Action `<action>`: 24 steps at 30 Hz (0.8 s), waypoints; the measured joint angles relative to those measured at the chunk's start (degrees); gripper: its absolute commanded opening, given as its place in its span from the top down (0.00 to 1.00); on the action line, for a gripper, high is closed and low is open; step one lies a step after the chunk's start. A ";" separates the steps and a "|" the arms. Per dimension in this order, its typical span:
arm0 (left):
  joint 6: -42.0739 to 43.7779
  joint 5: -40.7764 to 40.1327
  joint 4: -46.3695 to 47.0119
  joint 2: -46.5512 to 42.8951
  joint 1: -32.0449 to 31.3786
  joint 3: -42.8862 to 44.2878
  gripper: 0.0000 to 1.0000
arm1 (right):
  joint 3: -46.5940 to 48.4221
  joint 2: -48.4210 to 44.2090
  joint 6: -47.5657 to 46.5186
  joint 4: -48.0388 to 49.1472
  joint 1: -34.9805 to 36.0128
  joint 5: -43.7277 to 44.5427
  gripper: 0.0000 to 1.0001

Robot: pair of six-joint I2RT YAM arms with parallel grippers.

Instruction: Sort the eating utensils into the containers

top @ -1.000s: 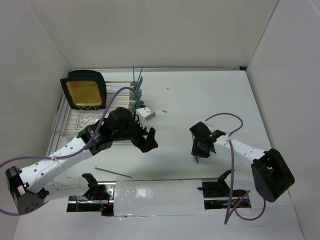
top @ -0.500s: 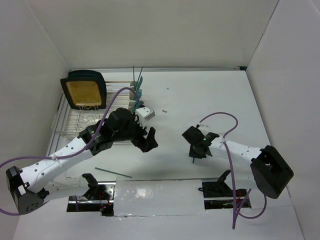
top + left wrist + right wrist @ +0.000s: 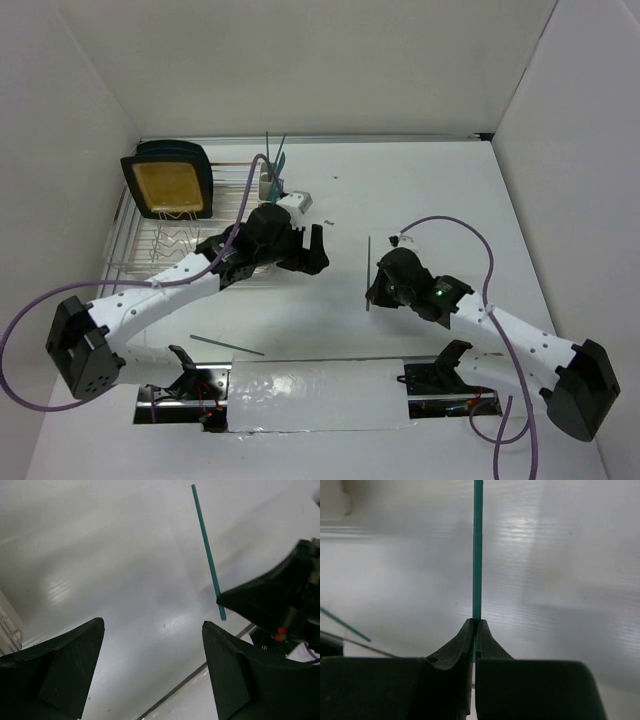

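Note:
My right gripper (image 3: 372, 290) is shut on the end of a slim teal utensil (image 3: 368, 250) and holds it above the table's middle. In the right wrist view the jaws (image 3: 475, 625) pinch the teal handle (image 3: 478, 555), which runs straight up out of frame, so its head is hidden. My left gripper (image 3: 315, 250) is open and empty, just left of the held utensil. Its wrist view shows that utensil (image 3: 207, 545) past the wide-apart fingers (image 3: 152, 625). The cream-white containers (image 3: 268, 186) stand behind the left arm with teal utensils (image 3: 276, 155) upright in them. Another teal utensil (image 3: 228, 345) lies near the front left.
A wire dish rack (image 3: 160, 235) sits at the left with a tan-and-black board (image 3: 168, 185) leaning in it. A tiny dark speck (image 3: 328, 222) lies near the containers. White walls close in the table on three sides.
My right gripper moved left toward the middle with the utensil, which now points away from me. My left gripper swung down and right toward it, still open.

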 measured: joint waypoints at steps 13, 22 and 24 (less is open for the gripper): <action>-7.52 -0.33 10.51 14.64 -1.53 6.78 0.15 | 2.49 -2.16 -4.39 7.19 0.48 -7.50 1.00; -11.58 0.33 13.64 21.16 -3.45 9.55 0.45 | 5.79 -1.88 -5.49 10.16 0.59 -9.49 1.00; -12.04 0.59 13.62 22.08 -3.56 10.03 0.73 | 6.93 -1.60 -5.64 10.51 0.68 -9.68 1.00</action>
